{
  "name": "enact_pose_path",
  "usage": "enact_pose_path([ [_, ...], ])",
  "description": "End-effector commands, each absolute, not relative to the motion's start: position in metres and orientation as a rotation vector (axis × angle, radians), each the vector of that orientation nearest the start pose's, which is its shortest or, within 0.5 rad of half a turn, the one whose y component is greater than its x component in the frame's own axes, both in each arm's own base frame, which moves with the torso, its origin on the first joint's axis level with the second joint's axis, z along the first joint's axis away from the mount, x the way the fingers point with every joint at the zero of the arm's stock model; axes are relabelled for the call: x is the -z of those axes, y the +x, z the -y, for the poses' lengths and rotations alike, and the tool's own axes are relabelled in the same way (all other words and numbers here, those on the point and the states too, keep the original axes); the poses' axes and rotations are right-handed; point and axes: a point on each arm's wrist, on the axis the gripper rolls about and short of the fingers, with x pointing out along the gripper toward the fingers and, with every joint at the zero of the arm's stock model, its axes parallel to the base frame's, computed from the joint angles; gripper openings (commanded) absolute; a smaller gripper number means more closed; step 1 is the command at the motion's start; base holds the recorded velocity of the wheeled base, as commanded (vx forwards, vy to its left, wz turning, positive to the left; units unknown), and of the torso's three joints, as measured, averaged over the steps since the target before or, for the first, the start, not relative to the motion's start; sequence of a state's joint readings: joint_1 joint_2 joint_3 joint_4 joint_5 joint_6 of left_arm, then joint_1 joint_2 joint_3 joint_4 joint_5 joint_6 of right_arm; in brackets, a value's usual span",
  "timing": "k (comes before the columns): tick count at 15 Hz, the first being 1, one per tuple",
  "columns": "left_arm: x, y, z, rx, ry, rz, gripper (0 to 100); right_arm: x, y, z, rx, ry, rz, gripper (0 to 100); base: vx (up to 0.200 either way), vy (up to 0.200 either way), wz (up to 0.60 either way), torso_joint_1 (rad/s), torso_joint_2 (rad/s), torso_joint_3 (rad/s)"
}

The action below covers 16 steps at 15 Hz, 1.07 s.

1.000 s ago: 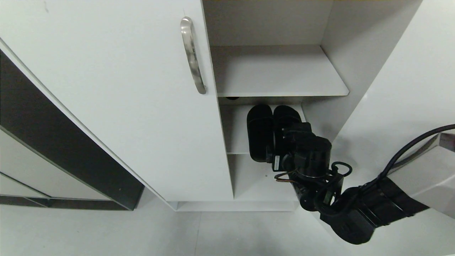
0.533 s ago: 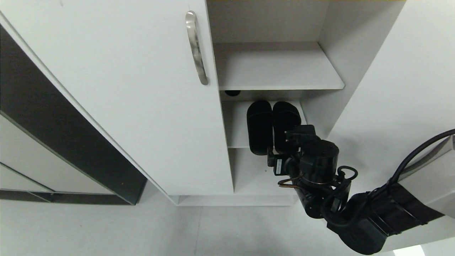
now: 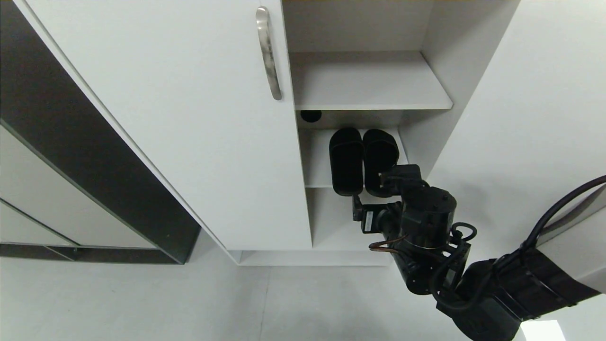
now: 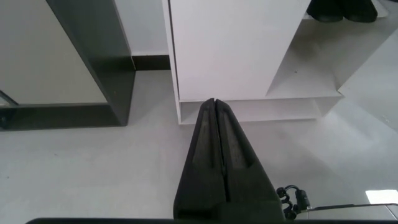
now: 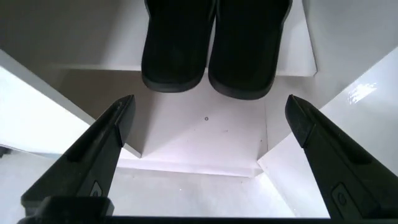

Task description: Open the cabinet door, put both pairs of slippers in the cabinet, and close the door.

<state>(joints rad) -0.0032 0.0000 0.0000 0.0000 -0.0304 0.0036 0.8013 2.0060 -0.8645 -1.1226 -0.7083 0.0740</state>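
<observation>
A pair of black slippers (image 3: 362, 158) lies side by side on the cabinet's middle shelf (image 3: 315, 161), heels just past its front edge. My right gripper (image 3: 374, 189) hangs open just in front of the heels, at the level of the bottom compartment, holding nothing. From the right wrist the slippers (image 5: 214, 43) lie ahead of the wide-spread fingers (image 5: 115, 127). My left gripper (image 4: 214, 104) is shut and empty, low over the floor in front of the cabinet's closed left door (image 4: 224, 43). The right cabinet door (image 3: 521, 118) stands open.
The closed left door (image 3: 165, 118) carries a metal handle (image 3: 269, 54). The upper shelf (image 3: 369, 80) and the bottom compartment floor (image 3: 341, 222) are bare. A dark panel (image 3: 94, 156) runs along the left. Grey floor (image 3: 189, 303) lies in front.
The head camera has shifted, so the cabinet sits higher and more to the right in the picture. My right gripper has drawn back from the slippers' heels, which stay on the shelf.
</observation>
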Motion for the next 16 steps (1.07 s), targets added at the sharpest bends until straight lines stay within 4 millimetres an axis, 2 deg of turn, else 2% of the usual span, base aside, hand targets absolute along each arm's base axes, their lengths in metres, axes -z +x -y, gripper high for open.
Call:
enact_pose_path([
  [1,-0.075,-0.023,0.001,0.034,0.003,-0.003,0,-0.146,0.26,-0.25,-0.096,0.063,-0.015,100,0.0,0.0,0.0,0.0,0.0,0.0],
  [5,-0.075,-0.023,0.001,0.034,0.003,-0.003,0,-0.144,0.25,-0.247,-0.114,0.046,-0.03,100,0.0,0.0,0.0,0.002,0.0,0.038],
  [14,-0.075,-0.023,0.001,0.034,0.003,-0.003,0,-0.135,0.242,-0.247,-0.132,0.008,-0.057,100,0.0,0.0,0.0,0.002,0.0,0.197],
  [16,-0.075,-0.023,0.001,0.034,0.005,-0.003,0,-0.133,0.236,-0.252,-0.159,0.002,-0.063,100,0.0,0.0,0.0,0.0,0.0,0.205],
])
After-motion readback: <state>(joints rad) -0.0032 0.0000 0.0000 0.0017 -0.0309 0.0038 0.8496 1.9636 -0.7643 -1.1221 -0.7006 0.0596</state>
